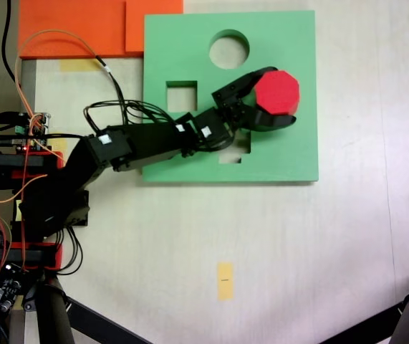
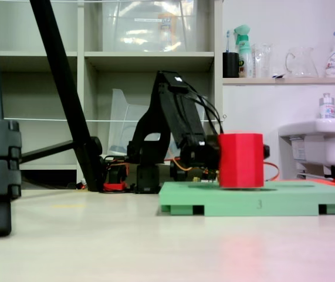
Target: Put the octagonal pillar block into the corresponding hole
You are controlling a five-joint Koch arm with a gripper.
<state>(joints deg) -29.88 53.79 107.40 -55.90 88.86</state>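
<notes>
The red octagonal pillar block point(image 1: 276, 92) stands upright over the right part of the green foam board point(image 1: 290, 154). My gripper point(image 1: 284, 96) reaches in from the left, and its black jaws curve around the block on its upper and lower sides, shut on it. In a fixed view from the side, the block point(image 2: 241, 160) has its base at the level of the board's top face point(image 2: 284, 200). Whether it touches the board cannot be told. The block and the jaws hide the eight-sided cutout.
The board also has a round cutout point(image 1: 229, 49), a square cutout point(image 1: 181, 95) and a cross-shaped one point(image 1: 234, 151), half under the arm. Orange foam sheets point(image 1: 75, 27) lie at the top left. Wires and boards point(image 1: 18, 136) crowd the left, and tripod legs point(image 2: 67, 88) stand nearby.
</notes>
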